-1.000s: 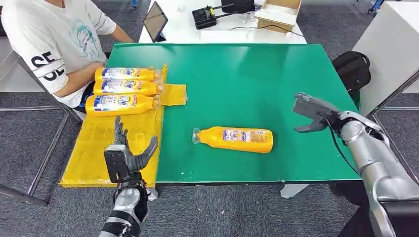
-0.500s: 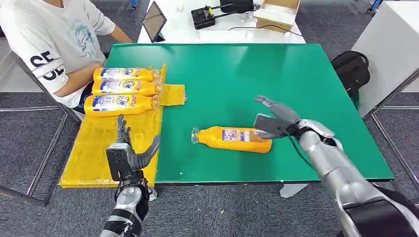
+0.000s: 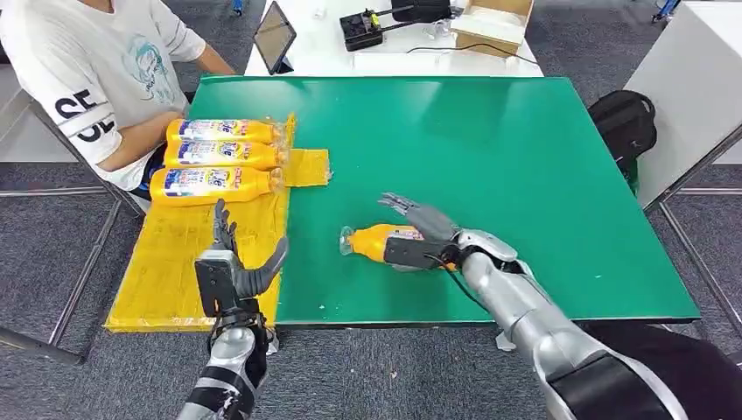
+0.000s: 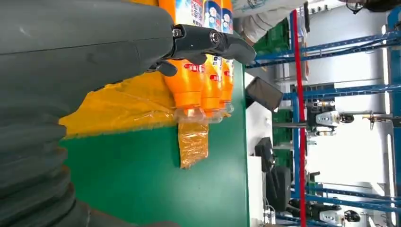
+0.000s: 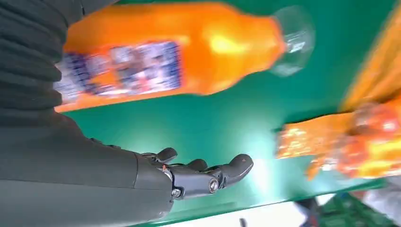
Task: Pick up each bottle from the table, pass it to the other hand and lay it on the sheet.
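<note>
**Three bottles laid, fourth not yet lifted**

Progress: three orange bottles (image 3: 219,157) lie side by side at the far end of the yellow sheet (image 3: 171,262), which covers the left edge of the green table (image 3: 490,140). Their caps point right, towards the table centre. These appear to be finished placements. The near part of the sheet is bare, so there is room for more.

Outstanding: one bottle (image 3: 372,241) lies on its side on the green surface, near the front edge and right of the sheet, cap pointing left. It rests on the table and has not been raised.

Right hand (image 3: 418,236): positioned over the body of this bottle, fingers spread apart across it. The right wrist view shows the fingers extended with green table between them and the bottle, so no grip is judged to be made.

Left hand (image 3: 229,271): held upright over the near right corner of the sheet, fingers apart, holding nothing. It seems placed to receive.

A person (image 3: 96,70) sits at the far left, beside the laid bottles.

Remaining, by judgement: grasp, lift, hand over to the left hand, lay beside the other three.
</note>
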{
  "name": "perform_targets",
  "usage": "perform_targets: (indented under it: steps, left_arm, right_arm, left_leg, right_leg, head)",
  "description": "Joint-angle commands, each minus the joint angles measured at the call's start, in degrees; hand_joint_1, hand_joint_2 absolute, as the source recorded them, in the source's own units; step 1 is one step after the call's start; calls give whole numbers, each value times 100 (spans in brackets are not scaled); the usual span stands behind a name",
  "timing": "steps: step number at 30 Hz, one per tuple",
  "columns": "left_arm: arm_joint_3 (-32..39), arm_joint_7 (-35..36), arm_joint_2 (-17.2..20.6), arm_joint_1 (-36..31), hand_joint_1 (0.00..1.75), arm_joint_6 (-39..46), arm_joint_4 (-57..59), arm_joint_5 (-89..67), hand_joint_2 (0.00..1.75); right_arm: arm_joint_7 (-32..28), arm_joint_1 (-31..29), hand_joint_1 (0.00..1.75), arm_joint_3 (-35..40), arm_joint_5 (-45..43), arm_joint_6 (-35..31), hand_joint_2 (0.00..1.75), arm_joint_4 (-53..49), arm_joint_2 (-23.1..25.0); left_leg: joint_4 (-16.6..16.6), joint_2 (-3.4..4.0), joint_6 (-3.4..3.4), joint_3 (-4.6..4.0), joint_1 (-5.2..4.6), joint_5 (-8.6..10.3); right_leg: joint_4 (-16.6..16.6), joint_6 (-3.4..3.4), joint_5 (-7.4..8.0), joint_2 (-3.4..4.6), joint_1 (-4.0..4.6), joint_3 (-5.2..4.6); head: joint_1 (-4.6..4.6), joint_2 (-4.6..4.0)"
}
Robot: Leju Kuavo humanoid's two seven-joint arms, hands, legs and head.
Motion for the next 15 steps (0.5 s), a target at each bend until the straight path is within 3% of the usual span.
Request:
perform_targets:
  steps: [1, 15]
  left_arm:
    - [-39, 22, 78, -230, 0, 0, 373, 44, 175]
    - [10, 22, 111, -167, 0, 7, 347, 71, 175]
  right_arm:
    - [39, -249, 0, 249, 16, 7, 175, 486, 222]
    - [332, -540, 0, 306, 151, 84, 175, 884, 37]
  left_leg:
    - [-2, 3, 8, 26, -2, -11]
    - [-4, 2, 5, 15, -7, -6]
  right_leg:
    - [-3, -16, -9, -4, 3, 27]
    - [-2, -11, -5, -3, -5, 17]
  head:
    - [2, 0]
    - [2, 0]
